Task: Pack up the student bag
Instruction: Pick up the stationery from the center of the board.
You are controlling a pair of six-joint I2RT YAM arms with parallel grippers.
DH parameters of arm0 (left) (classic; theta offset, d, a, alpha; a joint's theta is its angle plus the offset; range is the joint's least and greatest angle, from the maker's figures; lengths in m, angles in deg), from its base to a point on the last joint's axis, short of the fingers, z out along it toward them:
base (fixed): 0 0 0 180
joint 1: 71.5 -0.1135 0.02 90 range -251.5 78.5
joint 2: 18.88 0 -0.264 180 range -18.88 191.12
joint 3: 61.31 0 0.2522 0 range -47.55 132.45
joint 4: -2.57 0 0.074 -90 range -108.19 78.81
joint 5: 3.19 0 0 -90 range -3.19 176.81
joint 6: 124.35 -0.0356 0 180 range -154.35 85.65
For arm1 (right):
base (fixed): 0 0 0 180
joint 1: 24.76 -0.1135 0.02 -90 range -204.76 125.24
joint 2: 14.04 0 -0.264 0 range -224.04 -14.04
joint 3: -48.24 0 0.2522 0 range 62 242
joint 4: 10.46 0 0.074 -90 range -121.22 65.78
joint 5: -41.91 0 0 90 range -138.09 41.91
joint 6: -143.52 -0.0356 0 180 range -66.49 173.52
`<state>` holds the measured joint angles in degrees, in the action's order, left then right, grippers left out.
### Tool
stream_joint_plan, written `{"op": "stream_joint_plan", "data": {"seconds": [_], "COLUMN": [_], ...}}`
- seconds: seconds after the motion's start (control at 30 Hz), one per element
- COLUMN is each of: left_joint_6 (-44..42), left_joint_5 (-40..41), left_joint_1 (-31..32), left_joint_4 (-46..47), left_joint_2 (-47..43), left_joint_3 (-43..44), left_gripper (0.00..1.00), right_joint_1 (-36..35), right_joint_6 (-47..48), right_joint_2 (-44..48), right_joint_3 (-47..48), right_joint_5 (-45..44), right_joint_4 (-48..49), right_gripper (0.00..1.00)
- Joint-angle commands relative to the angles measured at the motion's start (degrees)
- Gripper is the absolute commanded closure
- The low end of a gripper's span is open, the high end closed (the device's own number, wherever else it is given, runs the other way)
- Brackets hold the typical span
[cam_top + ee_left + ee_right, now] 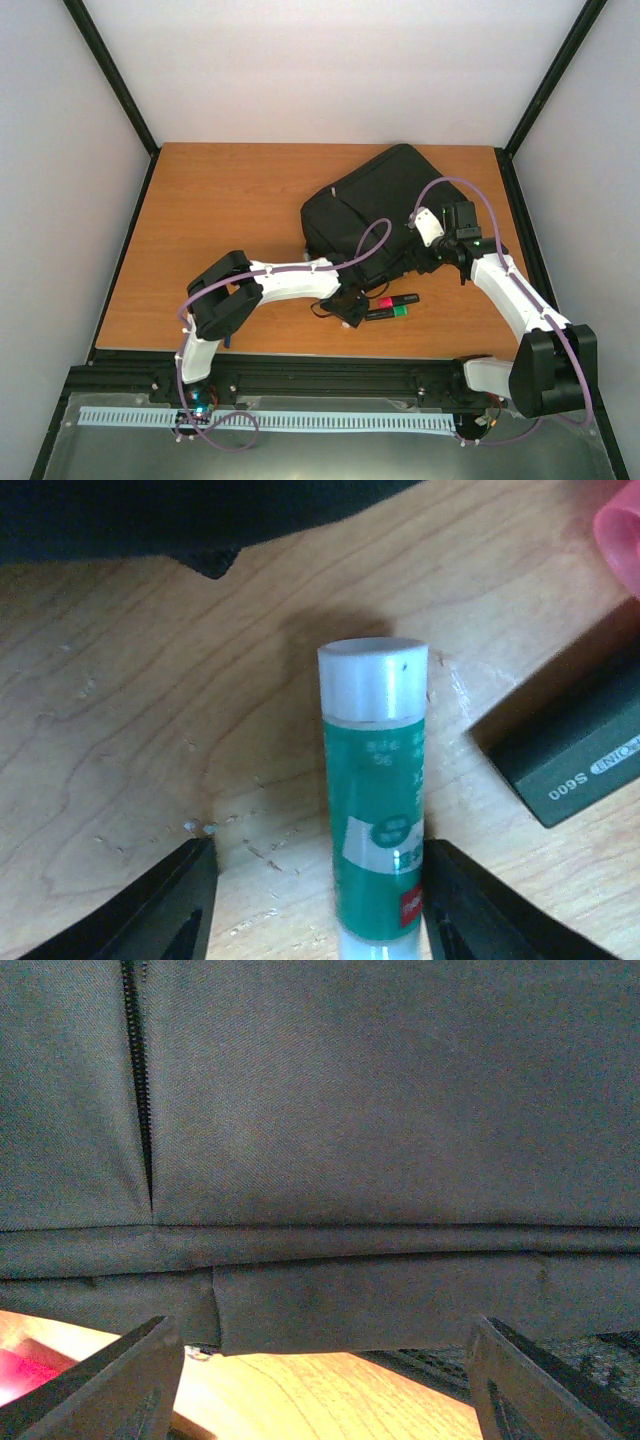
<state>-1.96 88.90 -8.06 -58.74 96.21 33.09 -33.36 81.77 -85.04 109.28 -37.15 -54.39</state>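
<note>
Beneath left gripper (320,848), glue stick (375,800), base cropped.

There is one student bag (385,205), and it lies on one wooden table (220,220). Near it are two pens, one pink marker (385,302) and one green marker (399,312) (the left wrist view catches only a pink corner and one dark grey barrel of these), plus one glue stick (375,800) with one white cap and one green label. Two white robot arms count in as well, one left arm (290,272) and one right arm (510,295), each ending in two black fingers (170,910).
</note>
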Motion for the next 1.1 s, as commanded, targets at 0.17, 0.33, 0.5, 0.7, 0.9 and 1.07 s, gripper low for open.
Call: {"op": "stream_joint_plan", "data": {"seconds": [0.17, 0.33, 0.5, 0.7, 0.9, 1.07], "left_joint_6": [-1.2, -2.6, -2.5, -3.5, -4.4, -5.3], "left_joint_5": [3.8, 3.7, 3.8, 4.6, 3.8, 2.6], "left_joint_1": [0.4, 0.4, 0.3, 0.0, -1.1, -2.5], "left_joint_4": [-1.4, -1.7, -1.6, -2.2, -1.3, 0.7], "left_joint_2": [-0.5, -0.9, -1.8, -3.3, -6.9, -13.5], "left_joint_3": [0.4, -0.8, -1.9, -3.2, -5.3, -8.8], "left_gripper": [0.51, 0.57, 0.74, 0.81, 0.96, 0.97], "right_joint_1": [0.6, 0.7, 0.8, 0.9, 1.4, 1.3], "right_joint_6": [-0.2, -0.2, -0.4, -0.8, -0.8, -0.3], "right_joint_2": [-0.1, -0.1, -0.2, 0.0, 1.8, 3.2], "right_joint_3": [-0.4, -0.4, -0.4, -0.4, 0.1, 4.5], "right_joint_5": [-0.3, -0.3, -0.4, -0.8, -5.2, -2.2], "right_joint_4": [0.5, 0.5, 0.5, 0.8, 2.2, 0.4], "right_gripper": [0.21, 0.21, 0.21, 0.21, 0.24, 0.32]}}
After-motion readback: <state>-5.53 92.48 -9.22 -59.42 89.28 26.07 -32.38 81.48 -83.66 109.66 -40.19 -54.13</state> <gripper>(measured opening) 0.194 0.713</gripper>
